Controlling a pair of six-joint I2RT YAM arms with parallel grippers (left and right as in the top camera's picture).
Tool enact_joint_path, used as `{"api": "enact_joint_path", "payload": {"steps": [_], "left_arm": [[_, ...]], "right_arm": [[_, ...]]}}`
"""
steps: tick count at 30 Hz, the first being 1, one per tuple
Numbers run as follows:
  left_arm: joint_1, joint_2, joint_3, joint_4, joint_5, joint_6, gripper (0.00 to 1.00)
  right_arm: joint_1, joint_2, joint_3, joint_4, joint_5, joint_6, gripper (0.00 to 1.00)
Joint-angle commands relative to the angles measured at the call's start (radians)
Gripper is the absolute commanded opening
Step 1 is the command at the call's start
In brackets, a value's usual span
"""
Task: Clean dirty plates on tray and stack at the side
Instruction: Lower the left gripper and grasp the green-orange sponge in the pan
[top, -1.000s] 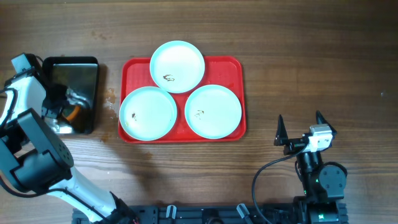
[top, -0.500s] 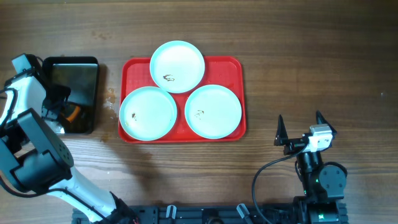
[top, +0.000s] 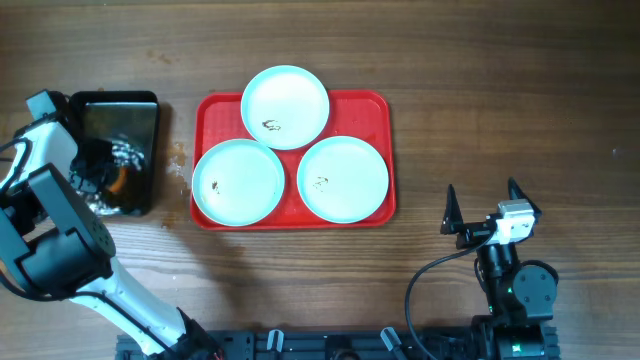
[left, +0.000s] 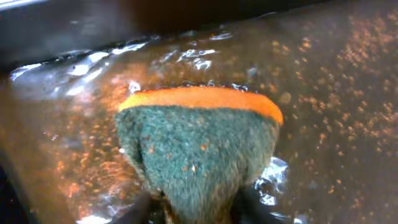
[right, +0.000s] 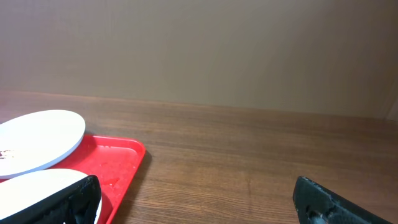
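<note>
Three pale plates lie on the red tray (top: 374, 108): one at the back (top: 286, 106), one front left (top: 238, 181), one front right (top: 344, 178). Each has small dark smudges. My left gripper (top: 104, 168) is down in the black pan (top: 120, 150), opening around a green-and-orange sponge (left: 198, 147) in water. My right gripper (top: 484, 208) is open and empty, well above the table right of the tray. The right wrist view shows the tray's corner (right: 121, 163) and two plates (right: 37, 138).
The black pan of water stands left of the tray, near the table's left edge. Bare wood table (top: 500, 90) lies right of and behind the tray.
My left gripper has shifted slightly within the pan with the sponge, and the water ripples. The right arm and plates have not moved.
</note>
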Motion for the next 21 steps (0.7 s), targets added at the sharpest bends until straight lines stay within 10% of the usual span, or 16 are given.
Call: {"api": "enact_joint_path", "payload": {"steps": [1,8,21], "left_arm": [[0.005,0.022,0.016,-0.008,0.039,-0.004,0.84],[0.005,0.015,0.082,-0.093,0.045,-0.003,0.91],[0.006,-0.004,0.133,-0.132,0.045,-0.005,0.75]], "right_arm": [[-0.005,0.001,-0.001,0.002,0.003,0.012,1.00],[-0.005,0.001,-0.001,0.002,0.003,0.013,1.00],[-0.005,0.001,-0.001,0.002,0.003,0.012,1.00]]}}
